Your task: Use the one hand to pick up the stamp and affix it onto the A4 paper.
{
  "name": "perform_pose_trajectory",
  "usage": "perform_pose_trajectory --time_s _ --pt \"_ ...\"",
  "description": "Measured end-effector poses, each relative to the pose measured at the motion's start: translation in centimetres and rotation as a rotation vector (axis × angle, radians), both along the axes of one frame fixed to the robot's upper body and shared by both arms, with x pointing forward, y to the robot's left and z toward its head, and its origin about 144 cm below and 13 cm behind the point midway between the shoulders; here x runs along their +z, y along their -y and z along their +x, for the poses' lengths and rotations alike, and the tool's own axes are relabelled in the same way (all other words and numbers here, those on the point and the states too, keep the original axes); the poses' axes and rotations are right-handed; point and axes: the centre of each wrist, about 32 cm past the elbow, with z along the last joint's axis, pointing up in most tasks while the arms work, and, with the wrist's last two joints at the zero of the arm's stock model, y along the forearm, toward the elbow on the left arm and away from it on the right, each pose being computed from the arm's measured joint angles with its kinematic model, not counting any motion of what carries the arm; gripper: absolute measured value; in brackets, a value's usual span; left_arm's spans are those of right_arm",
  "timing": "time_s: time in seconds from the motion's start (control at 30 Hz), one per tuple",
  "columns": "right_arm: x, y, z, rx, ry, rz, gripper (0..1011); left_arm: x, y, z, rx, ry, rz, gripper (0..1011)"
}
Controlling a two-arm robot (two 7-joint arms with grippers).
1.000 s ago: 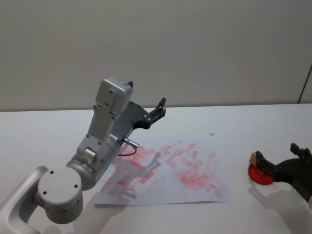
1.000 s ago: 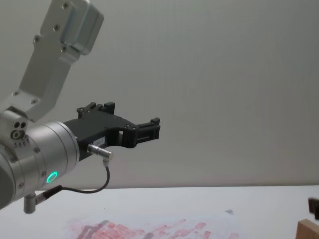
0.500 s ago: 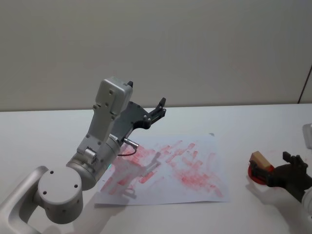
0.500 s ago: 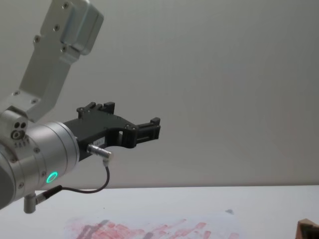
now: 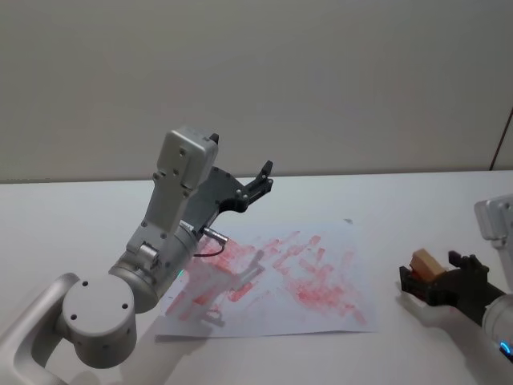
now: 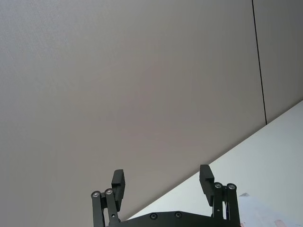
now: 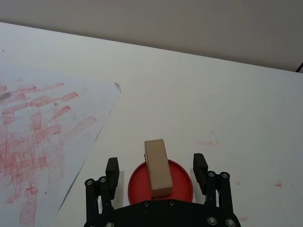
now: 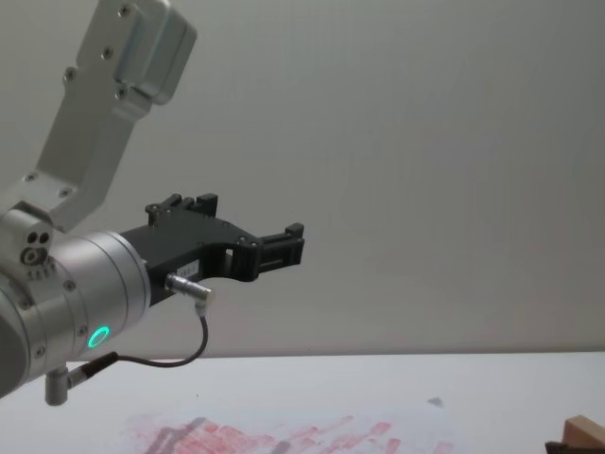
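The stamp (image 7: 157, 168), a light-brown wooden block, stands on a round red ink pad (image 7: 182, 184) to the right of the A4 paper (image 5: 288, 277). My right gripper (image 7: 156, 169) is open, one finger on each side of the stamp with gaps between. In the head view the right gripper (image 5: 431, 274) sits low at the table's right with the stamp (image 5: 425, 262) inside it. The paper (image 7: 38, 137) is covered in red prints. My left gripper (image 5: 263, 175) hangs open in the air above the paper's far left part, holding nothing.
The bulky left arm (image 5: 168, 233) rises over the paper's left side and casts a shadow on it. White table (image 5: 417, 200) lies bare behind and to the right of the sheet. The stamp's top (image 8: 586, 433) peeks into the chest view's lower right corner.
My right gripper has shifted left and now straddles the stamp, hiding the red pad in the head view. The stamp stays on the pad. The left arm has not moved.
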Motion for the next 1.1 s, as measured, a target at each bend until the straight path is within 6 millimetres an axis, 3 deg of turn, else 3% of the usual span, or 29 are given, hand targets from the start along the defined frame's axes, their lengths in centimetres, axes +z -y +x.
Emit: perform_pose_trajectory --time_s 0.27,0.83,1.1 --pt "-0.1 -0.1 0.6 0.012 -0.012 -0.005 807 0.0 0.0 0.0 0.000 0.000 0.000 1001" --pt "-0.3 -0.1 1.1 0.023 -0.024 -0.009 256 0.0 0.0 0.0 0.000 0.000 0.000 1001" --pt "-0.3 -0.1 1.1 0.024 -0.025 -0.010 218 0.0 0.0 0.0 0.000 0.000 0.000 1001"
